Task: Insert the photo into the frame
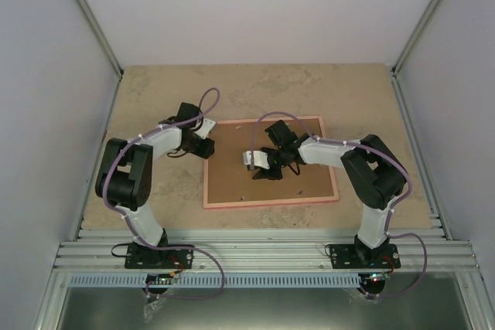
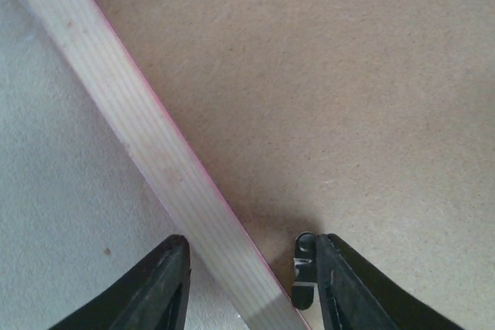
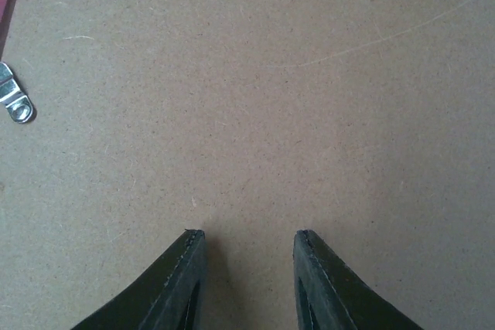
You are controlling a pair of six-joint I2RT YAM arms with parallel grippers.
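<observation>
Beige stone-look table, plain pale walls; frame lies flat mid-table, thin pink rim, brown backing board filling it; left gripper half open, straddling the frame's left rail, clamping nothing; right gripper part open over the board, empty.

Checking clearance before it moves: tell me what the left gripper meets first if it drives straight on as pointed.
Probably the frame rail, lying between the left gripper's open fingers; backing board and table flank it. Depth is unclear.
</observation>
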